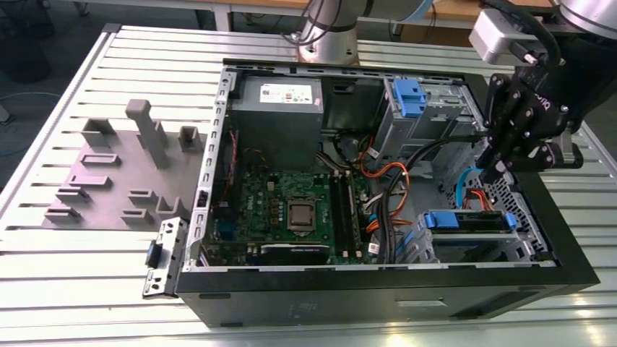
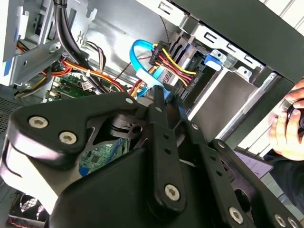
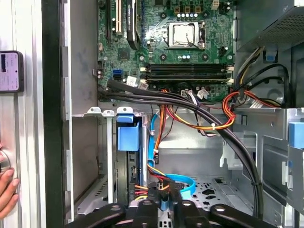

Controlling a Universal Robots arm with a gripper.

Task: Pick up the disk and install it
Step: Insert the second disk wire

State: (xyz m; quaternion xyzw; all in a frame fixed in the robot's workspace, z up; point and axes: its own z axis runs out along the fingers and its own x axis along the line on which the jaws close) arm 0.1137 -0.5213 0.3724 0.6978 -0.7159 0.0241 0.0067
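Currently disk (image 1: 469,221) sits in bay at case (image 1: 386,296) front corner, blue cable unplugged. Gripper (image 1: 496,168) hovering just above; fingers closed. Risk: snagging cables, unseating disk.

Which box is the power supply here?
Look inside the open black computer case. Beyond the green motherboard, in the far corner on the exterior view's left, sits the power supply: a big grey box with a white sticker, no blue plastic.
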